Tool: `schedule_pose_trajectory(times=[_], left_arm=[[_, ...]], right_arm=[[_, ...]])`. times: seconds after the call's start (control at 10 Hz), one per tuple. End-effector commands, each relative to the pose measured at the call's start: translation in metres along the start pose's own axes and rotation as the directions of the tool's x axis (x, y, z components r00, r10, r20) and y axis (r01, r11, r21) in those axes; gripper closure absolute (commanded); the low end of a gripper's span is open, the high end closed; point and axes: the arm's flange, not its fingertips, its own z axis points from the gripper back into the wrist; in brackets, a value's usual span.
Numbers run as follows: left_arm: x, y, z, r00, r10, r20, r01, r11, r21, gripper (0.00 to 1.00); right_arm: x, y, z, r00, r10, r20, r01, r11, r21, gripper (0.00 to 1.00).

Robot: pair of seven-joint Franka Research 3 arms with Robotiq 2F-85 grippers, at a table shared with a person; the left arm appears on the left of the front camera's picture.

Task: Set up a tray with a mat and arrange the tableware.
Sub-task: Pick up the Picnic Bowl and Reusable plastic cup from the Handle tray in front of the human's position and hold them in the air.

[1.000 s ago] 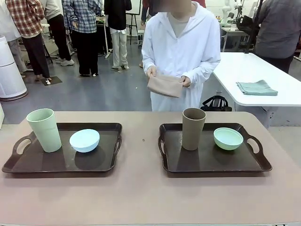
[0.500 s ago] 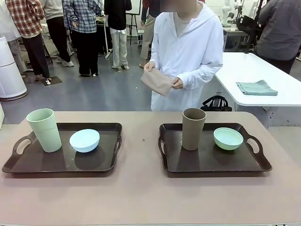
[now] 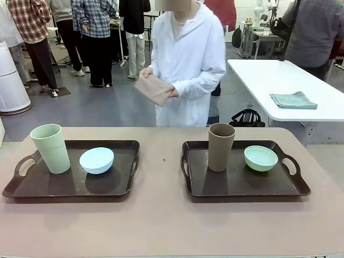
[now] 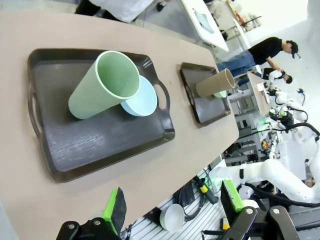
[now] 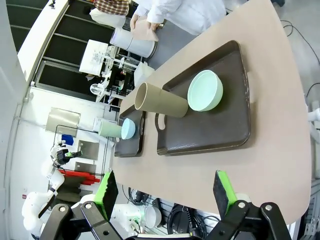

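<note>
At the bottom edge of the left wrist view the left gripper (image 4: pixel 173 200) stands spread wide, pinching nothing; the right gripper (image 5: pixel 165 187) is likewise spread and empty at the bottom of its own view. In the front view the tan tabletop (image 3: pixel 161 226) carries two dark brown handled trays. On the tray at lower left (image 3: pixel 70 189) a tall, tapered pale green cup (image 3: pixel 50 148) stands upright just beside a small round light blue bowl (image 3: pixel 97 160). On the tray at lower right (image 3: pixel 236 187) a matte brown cup (image 3: pixel 221 146) stands upright near a mint green bowl (image 3: pixel 260 158). Beyond the tabletop, at upper centre, a person (image 3: pixel 188 59) in white holds a folded tan mat (image 3: pixel 153 90) in both hands
</note>
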Motion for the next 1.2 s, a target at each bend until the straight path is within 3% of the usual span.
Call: schedule_pose_trajectory(times=[0.0, 1.1], left_arm=[[0.0013, 0.0013, 0.0021, 1.000, -0.019, 0.014, 0.019, 1.000, -0.016, 0.00], [0.0013, 0.0013, 0.0021, 1.000, -0.019, 0.014, 0.019, 1.000, -0.016, 0.00]], right_arm=[[0.0018, -0.0010, 0.0002, 1.000, 0.016, 0.008, -0.016, 1.000, 0.024, 0.00], [0.0018, -0.0010, 0.0002, 1.000, 0.016, 0.008, -0.016, 1.000, 0.024, 0.00]])
